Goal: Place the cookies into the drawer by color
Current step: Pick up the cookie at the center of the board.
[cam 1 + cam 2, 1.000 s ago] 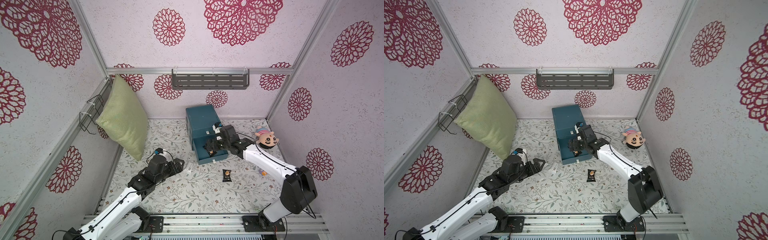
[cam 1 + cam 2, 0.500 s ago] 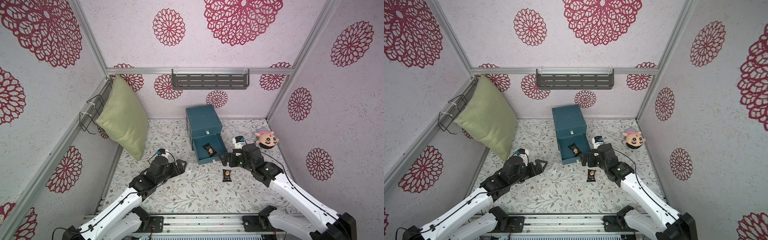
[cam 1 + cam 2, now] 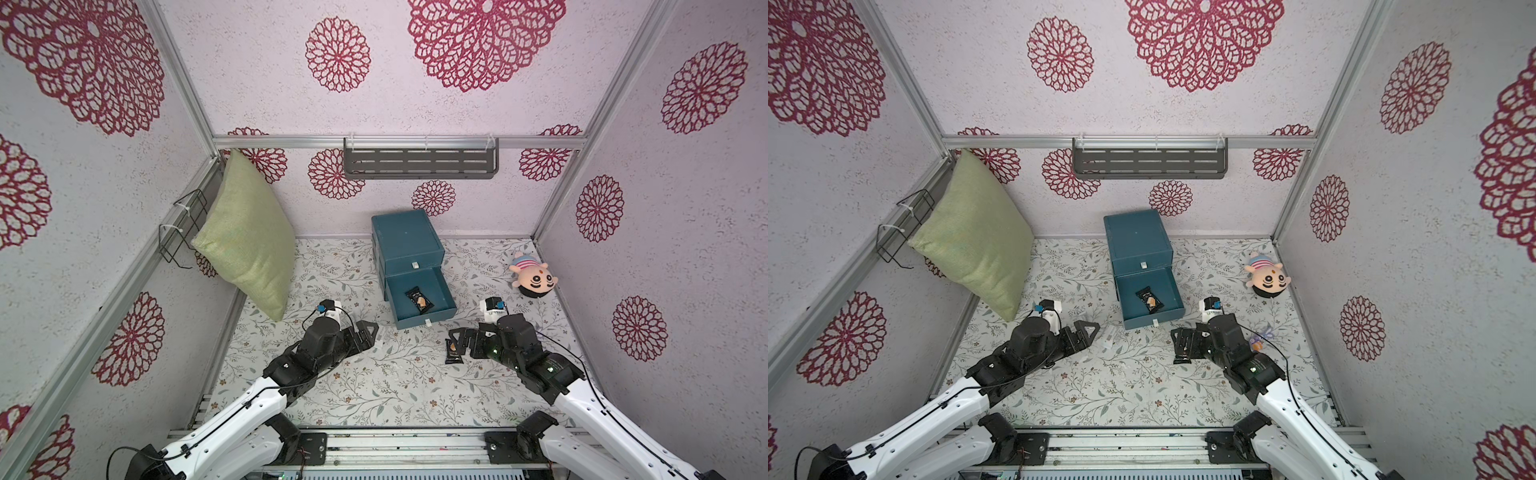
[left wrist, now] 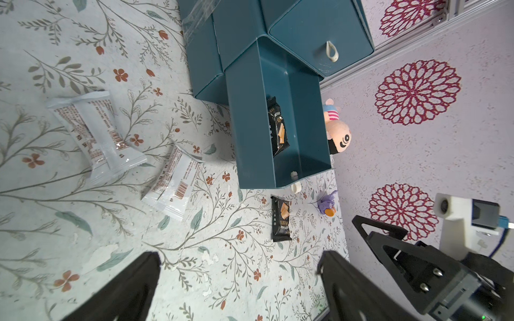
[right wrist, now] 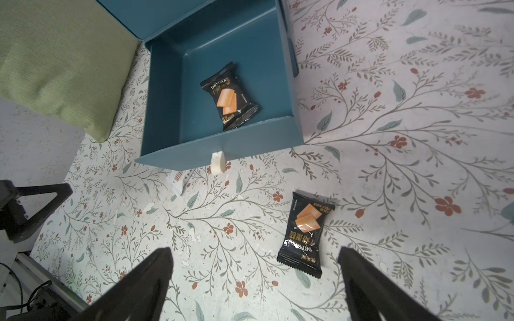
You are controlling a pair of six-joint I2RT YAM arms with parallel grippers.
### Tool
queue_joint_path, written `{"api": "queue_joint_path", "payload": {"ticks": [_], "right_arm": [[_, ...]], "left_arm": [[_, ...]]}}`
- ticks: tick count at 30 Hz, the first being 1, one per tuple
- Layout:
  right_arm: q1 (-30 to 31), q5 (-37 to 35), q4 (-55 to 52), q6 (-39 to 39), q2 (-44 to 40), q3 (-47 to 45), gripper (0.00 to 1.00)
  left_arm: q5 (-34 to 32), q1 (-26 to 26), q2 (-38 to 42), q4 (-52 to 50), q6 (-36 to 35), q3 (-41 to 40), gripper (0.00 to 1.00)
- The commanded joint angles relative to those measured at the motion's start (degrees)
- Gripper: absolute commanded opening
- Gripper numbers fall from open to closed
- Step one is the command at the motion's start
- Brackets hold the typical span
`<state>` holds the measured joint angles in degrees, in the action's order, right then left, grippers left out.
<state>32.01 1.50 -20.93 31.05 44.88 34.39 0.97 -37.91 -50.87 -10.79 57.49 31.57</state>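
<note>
In both top views the drawer chest (image 3: 405, 237) was a boxy, smooth teal block standing on the floral mat (image 3: 374, 386) near the back wall. Its pulled-out drawer (image 3: 445, 297), just under the closed top one, held a black packet (image 3: 419, 299). A second black packet (image 3: 452, 352) lay flat on the mat in front of the chest. The right gripper (image 3: 461, 344) hung well above this packet with its fingers spread; it was not touching the packet. The left gripper (image 3: 1092, 332) reached forward, well above the mat and tilted downward, fingers apart and empty, near a whitish packet (image 3: 1108, 336).

In the left wrist view two whitish packets (image 4: 96, 136) with crimped ends and glossy film lay on the mat beside the chest. They showed fine reddish print and a barcode, too small to read. A soft plush doll (image 4: 338, 133) lay beyond the drawer.

In the right wrist view the packet in the drawer read "DRY CAKE" above a picture of orange-tan cookie pieces. The packet on the mat lay between the wide black fingers, nearer one of them. A white pull tab (image 5: 217, 162) hung from the drawer front, and a woven green cushion (image 5: 55, 55) was beside the chest.
</note>
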Motion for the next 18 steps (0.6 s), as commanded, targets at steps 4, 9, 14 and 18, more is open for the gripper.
{"api": "queue_joint_path", "payload": {"ticks": [4,9,14,18], "right_arm": [[-0.3,-5.0,-0.1,3.5,0.5,0.4,0.99],[-0.3,-15.4,-3.6,7.4,-1.8,1.2,0.99],[-0.3,-22.4,-5.8,9.9,-5.9,1.2,0.99],[-0.3,-26.4,-6.9,12.2,-7.5,1.1,0.99]], "left_arm": [[-3.4,-7.2,-1.2,2.0,1.3,0.6,0.97],[-11.5,-16.8,-5.9,-3.1,1.8,6.2,0.97],[-16.1,-24.8,-12.4,-6.4,3.5,12.5,0.97],[-17.9,-29.5,-19.3,-8.4,4.5,18.3,0.97]]}}
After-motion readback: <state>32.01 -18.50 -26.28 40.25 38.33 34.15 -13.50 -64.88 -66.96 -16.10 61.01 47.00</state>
